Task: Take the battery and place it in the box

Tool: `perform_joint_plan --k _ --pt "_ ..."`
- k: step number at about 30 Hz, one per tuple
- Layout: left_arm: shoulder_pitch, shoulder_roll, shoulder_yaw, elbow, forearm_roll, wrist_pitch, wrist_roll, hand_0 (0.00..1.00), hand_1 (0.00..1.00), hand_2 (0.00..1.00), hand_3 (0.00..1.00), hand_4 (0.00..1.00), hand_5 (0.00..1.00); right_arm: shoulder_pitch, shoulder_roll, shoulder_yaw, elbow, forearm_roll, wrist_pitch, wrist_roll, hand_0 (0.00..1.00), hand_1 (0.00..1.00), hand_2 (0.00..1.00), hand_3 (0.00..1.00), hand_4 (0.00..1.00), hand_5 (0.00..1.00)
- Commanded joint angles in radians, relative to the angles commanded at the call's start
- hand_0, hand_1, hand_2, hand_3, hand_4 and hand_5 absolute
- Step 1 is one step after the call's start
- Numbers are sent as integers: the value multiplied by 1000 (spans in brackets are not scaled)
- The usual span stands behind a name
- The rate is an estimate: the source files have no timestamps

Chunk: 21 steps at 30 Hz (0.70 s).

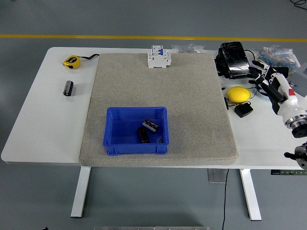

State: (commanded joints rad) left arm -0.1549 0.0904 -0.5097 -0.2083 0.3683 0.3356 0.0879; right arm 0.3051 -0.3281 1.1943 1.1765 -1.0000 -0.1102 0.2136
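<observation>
A blue box (136, 130) sits on a speckled grey mat (158, 96) over a white table (43, 120) — yellow tape measure (72, 61), black battery (69, 88), white-and-black right hand (271, 84).
</observation>
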Motion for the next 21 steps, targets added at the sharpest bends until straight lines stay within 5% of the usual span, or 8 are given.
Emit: perform_joint_plan --k 21 --pt "-2 0 0 2 4 -4 0 691 658 759 692 701 531 -39 40 121 23 -22 6 -1 770 772 822 846 998 706"
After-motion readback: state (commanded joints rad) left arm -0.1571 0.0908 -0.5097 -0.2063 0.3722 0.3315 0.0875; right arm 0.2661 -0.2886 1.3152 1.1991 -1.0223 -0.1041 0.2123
